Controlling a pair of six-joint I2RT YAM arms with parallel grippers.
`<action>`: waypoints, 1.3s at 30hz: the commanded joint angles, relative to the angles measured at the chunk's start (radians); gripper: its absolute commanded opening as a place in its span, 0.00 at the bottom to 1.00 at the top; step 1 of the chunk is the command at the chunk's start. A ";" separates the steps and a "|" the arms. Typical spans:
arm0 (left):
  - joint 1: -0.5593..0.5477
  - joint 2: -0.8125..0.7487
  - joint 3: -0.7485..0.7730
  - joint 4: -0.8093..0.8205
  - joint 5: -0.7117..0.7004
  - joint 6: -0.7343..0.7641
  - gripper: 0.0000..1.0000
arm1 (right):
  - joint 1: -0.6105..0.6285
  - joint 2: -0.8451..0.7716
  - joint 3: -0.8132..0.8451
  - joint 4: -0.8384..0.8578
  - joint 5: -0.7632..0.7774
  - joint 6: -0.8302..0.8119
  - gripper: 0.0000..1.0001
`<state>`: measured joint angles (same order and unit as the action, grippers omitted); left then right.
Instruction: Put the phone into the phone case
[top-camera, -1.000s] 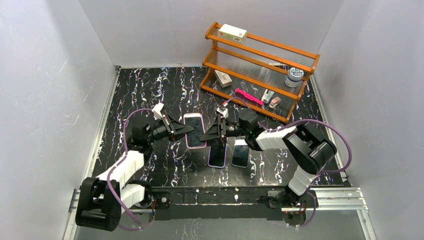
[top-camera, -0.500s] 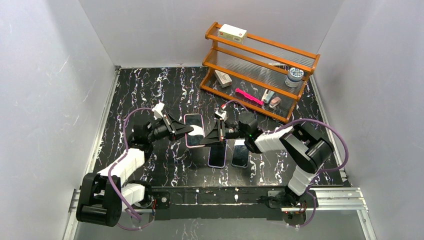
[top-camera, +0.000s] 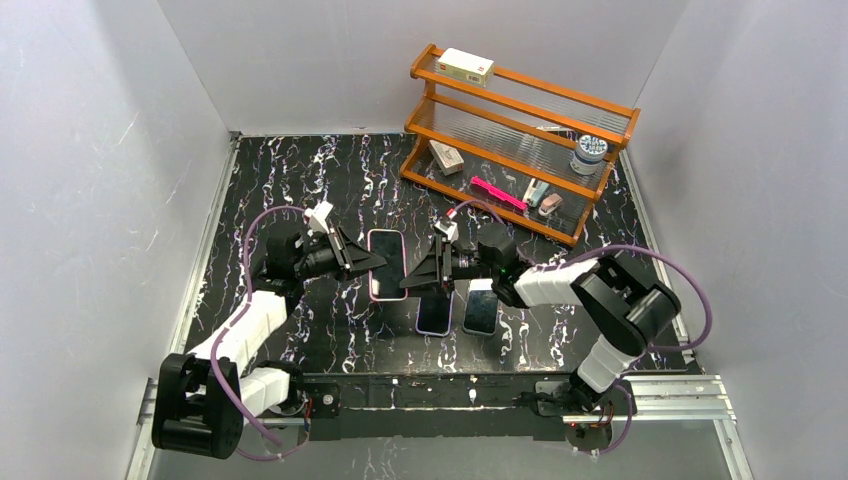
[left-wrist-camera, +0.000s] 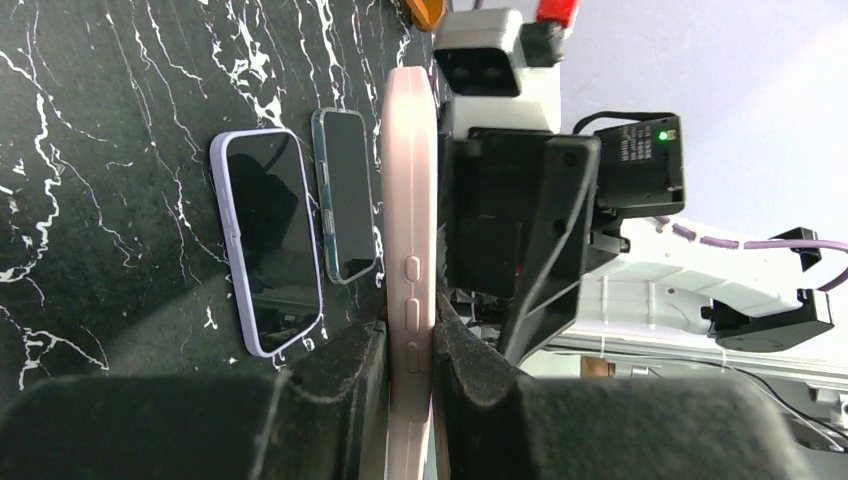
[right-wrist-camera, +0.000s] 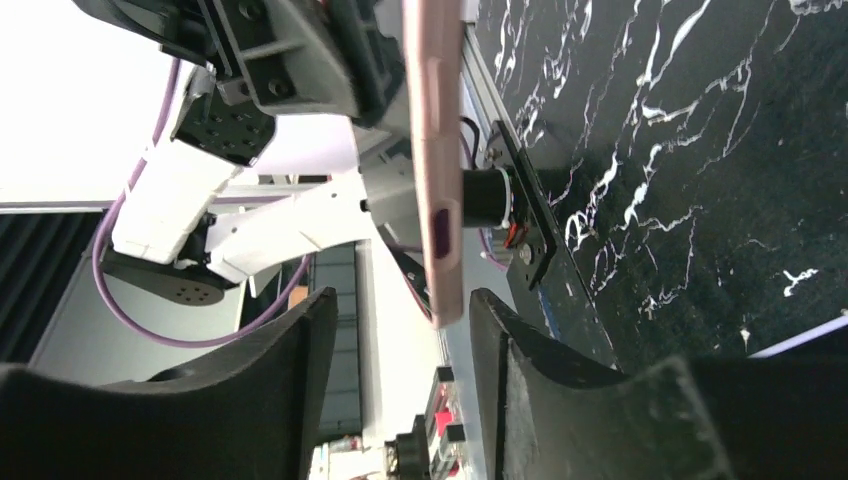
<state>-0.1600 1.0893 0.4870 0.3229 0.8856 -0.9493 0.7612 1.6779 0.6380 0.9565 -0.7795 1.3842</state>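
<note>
Pink case (top-camera: 386, 262): tilted edgewise, long axis running away from the bases. Left gripper (left-wrist-camera: 408, 338) pinches it. Right gripper (right-wrist-camera: 400, 300) spread astride.

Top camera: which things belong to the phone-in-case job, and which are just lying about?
Job: pink case, left gripper gripping it, right gripper open around it.
Lying about: lilac phone and dark phone, both flat and untouched; rack, box, tin.

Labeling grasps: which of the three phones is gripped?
The pink phone, pinched edge-on in the left tool; the lavender phone and the smaller phone lie flat.
</note>
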 joint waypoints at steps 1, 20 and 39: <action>0.004 -0.050 -0.013 0.086 0.099 -0.023 0.00 | -0.025 -0.112 0.045 -0.120 0.032 -0.171 0.65; -0.129 -0.074 -0.044 0.197 0.162 -0.117 0.00 | -0.123 -0.135 0.162 -0.177 -0.066 -0.273 0.75; -0.154 -0.018 0.039 -0.208 -0.009 0.134 0.00 | -0.146 -0.198 0.219 -0.395 0.032 -0.414 0.01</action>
<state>-0.3141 1.0515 0.5022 0.2657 0.9638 -0.8848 0.6231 1.5391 0.7837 0.6258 -0.8013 1.0431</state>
